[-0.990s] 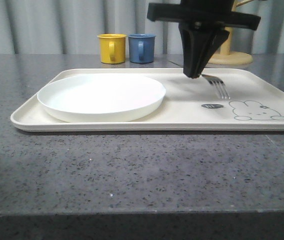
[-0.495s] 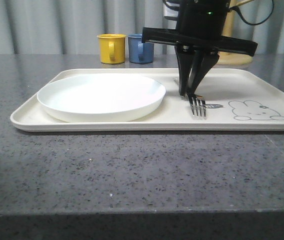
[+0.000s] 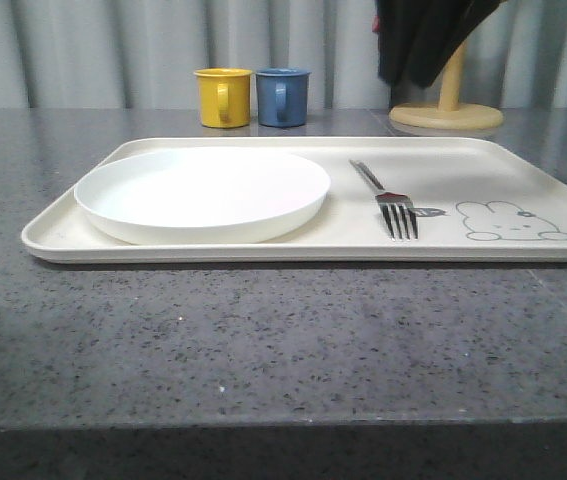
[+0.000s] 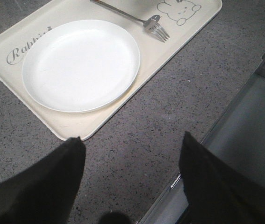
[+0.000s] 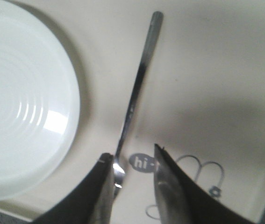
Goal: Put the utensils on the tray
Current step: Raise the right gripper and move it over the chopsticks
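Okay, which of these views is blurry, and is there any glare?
Right wrist view: soft and blurred, with a bright glare patch on the plate and shine along the fork. Front view: sharp, evenly lit. Left wrist view: crisp on the tray, dark pincer in the foreground.

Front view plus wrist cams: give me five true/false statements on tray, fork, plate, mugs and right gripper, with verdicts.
1. The slim steel four-tined fork lies flat on the large cream rectangular tray. True.
2. The fork rests inside the shallow round white plate. False: it lies on the tray beside the plate, apart from it.
3. The right gripper is shut on the fork. False: its fingers stand apart, above the fork.
4. A yellow mug and a blue mug stand on the tabletop behind the tray. True.
5. The fork's tines point toward the mugs. False: the tines point toward the near edge, the handle toward the far side.
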{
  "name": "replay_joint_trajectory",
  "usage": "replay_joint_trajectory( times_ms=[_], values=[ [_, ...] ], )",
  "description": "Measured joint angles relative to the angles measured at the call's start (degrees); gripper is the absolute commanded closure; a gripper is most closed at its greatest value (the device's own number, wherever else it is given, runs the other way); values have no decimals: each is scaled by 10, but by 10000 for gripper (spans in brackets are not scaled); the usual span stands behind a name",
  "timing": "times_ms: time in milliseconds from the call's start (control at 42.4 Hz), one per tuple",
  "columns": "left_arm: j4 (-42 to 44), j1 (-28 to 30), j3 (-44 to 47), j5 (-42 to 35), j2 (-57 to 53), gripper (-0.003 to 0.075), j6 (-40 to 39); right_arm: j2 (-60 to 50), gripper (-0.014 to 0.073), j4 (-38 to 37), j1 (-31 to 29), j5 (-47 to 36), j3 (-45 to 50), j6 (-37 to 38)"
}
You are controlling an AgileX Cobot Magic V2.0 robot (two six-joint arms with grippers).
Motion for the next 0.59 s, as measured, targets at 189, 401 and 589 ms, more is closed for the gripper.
replay_joint_trajectory(
  times_ms=[189,401,589],
  values=[
    [0,0,0,0,0,282,0,-93,340,-22,-62,6,72,-42],
    [0,0,0,0,0,282,0,-134,340,-28,-185,6,154,-96],
    [0,0,0,0,0,282,0,-135,340,-28,-267,6,214,-117]
  ],
)
